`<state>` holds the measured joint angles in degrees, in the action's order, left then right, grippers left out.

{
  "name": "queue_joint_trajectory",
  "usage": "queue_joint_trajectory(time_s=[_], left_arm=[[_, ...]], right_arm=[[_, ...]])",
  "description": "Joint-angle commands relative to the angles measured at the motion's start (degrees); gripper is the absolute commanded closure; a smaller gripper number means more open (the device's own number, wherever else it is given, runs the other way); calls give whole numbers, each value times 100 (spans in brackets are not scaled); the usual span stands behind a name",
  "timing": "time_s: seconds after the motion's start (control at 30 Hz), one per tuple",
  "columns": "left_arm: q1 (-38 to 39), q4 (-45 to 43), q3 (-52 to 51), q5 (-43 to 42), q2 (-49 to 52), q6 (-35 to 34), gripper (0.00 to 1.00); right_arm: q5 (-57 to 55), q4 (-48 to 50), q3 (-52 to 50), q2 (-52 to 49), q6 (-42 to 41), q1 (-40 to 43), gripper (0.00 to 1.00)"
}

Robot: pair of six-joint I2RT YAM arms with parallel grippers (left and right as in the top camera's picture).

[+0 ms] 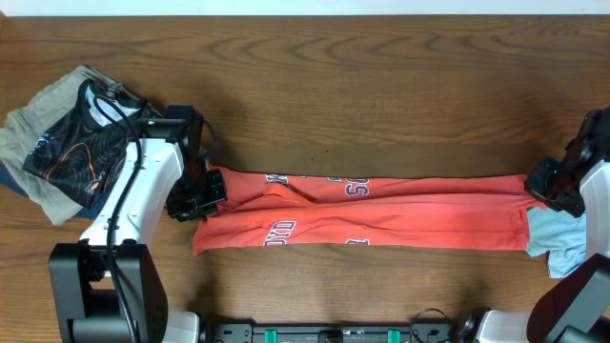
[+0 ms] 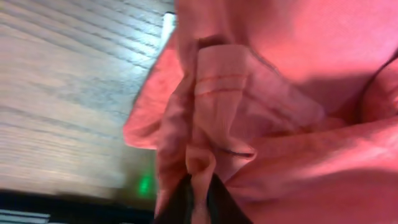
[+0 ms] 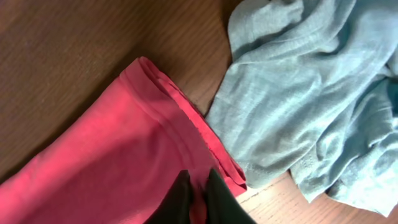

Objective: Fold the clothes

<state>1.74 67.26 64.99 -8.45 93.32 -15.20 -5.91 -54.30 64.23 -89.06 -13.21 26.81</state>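
Note:
The coral-red T-shirt (image 1: 381, 211) lies folded lengthwise into a long band across the table, its white-and-navy lettering partly showing. My left gripper (image 1: 202, 191) is shut on the shirt's left end; in the left wrist view its fingers (image 2: 200, 194) pinch a bunched fold of the red cloth (image 2: 273, 112). My right gripper (image 1: 545, 186) is shut on the shirt's right end; in the right wrist view its fingers (image 3: 198, 193) clamp the red cloth (image 3: 112, 155) near the hem.
A pile with a black shirt with orange line pattern (image 1: 81, 148) on olive cloth lies at the far left. A light blue garment (image 1: 562, 238) lies at the right edge, next to the red hem in the right wrist view (image 3: 311, 93).

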Motion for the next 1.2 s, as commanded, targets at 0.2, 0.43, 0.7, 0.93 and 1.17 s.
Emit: queue_joint_trajectory(time_s=[0.2, 0.43, 0.7, 0.93, 1.17], left_arm=[[-39, -129, -79, 339, 28, -39, 66], [-39, -195, -79, 339, 28, -37, 65], [-39, -247, -79, 339, 28, -37, 62], [-39, -251, -79, 339, 28, -35, 62], [-39, -273, -79, 337, 28, -37, 62]], right_arm=[[-293, -63, 15, 66, -2, 31, 83], [-289, -7, 15, 63, 79, 127, 70], [273, 361, -170, -190, 844, 142, 55], [614, 699, -214, -667, 1314, 142, 34], [804, 920, -214, -1180, 1523, 142, 35]])
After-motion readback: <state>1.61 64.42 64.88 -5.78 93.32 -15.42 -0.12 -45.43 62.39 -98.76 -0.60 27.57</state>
